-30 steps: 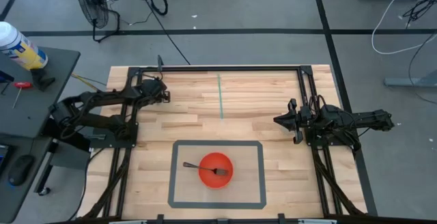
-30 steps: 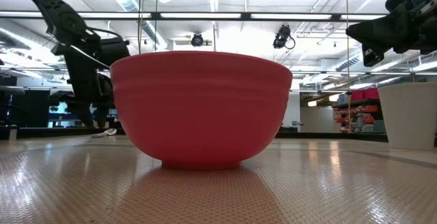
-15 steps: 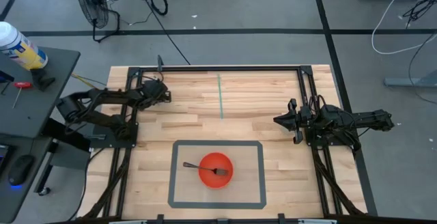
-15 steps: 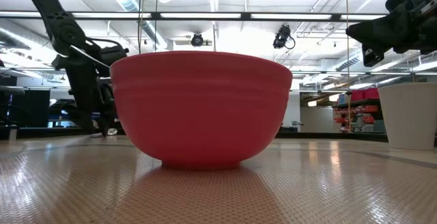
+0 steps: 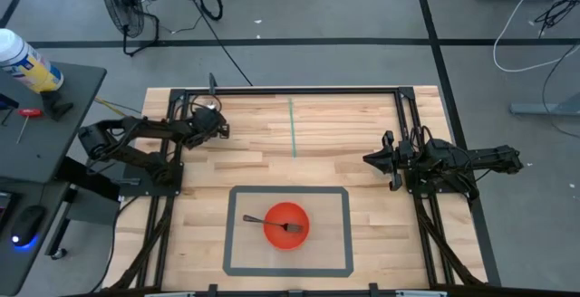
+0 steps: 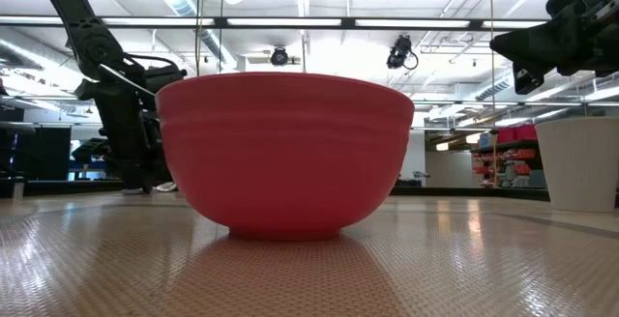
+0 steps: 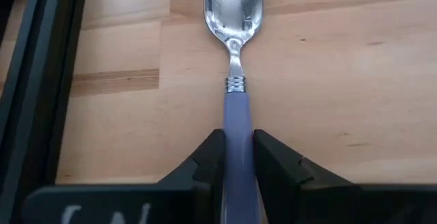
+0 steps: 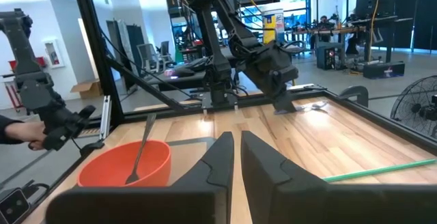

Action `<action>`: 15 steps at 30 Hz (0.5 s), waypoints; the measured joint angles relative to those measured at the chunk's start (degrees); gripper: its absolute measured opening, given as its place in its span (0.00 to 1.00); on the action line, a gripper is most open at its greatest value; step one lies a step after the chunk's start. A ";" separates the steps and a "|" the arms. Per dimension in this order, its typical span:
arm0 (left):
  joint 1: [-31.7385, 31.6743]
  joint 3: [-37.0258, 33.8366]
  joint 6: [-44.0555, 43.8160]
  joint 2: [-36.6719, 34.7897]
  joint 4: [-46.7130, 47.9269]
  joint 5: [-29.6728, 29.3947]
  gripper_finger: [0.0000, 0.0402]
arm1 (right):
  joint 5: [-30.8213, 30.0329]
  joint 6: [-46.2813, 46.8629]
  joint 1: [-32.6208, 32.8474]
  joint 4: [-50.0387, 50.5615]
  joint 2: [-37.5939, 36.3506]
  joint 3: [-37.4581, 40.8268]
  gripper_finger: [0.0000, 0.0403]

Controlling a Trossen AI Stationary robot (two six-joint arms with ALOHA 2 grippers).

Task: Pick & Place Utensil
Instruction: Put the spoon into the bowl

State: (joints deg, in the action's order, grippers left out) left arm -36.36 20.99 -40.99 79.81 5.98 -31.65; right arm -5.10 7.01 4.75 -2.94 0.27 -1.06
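A spoon (image 7: 234,19) with a silver bowl and a blue handle lies flat on the wood near the table's far left corner. It also shows in the right wrist view, spoon (image 8: 315,104). My left gripper (image 7: 237,161) is down at the table and shut on the spoon's handle; left gripper (image 5: 215,128). A red bowl (image 5: 286,234) stands inside a grey tape rectangle near the table's near edge. A fork (image 5: 267,221) leans in the bowl, its handle sticking out over the rim toward the left. My right gripper (image 5: 370,159) hovers shut over the right half, touching nothing. My left gripper pinches the spoon's blue handle (image 7: 237,125) between its two fingers, some way back from the metal collar. The fingers lie along the handle, one finger (image 7: 209,157) on each side. The spoon's bowl points away from the gripper and rests on the table.
Black frame rails (image 5: 172,152) run along the table's left, far and right sides, one close beside the spoon. A green tape line (image 5: 292,127) marks the far middle. Bare wood lies between the spoon and the bowl (image 8: 123,164). People and equipment show in the room beyond.
My left arm has folded lower and its gripper has come down to the table at the far left corner, over the spoon. The right arm, bowl and fork have kept still.
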 joint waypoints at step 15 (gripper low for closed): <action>15.15 -0.04 2.42 -0.45 2.46 -0.27 0.19 | 0.00 0.00 0.00 0.02 0.01 0.00 0.09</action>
State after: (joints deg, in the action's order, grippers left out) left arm -21.21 20.95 -38.57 79.36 8.44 -31.92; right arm -5.10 7.01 4.75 -2.92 0.28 -1.06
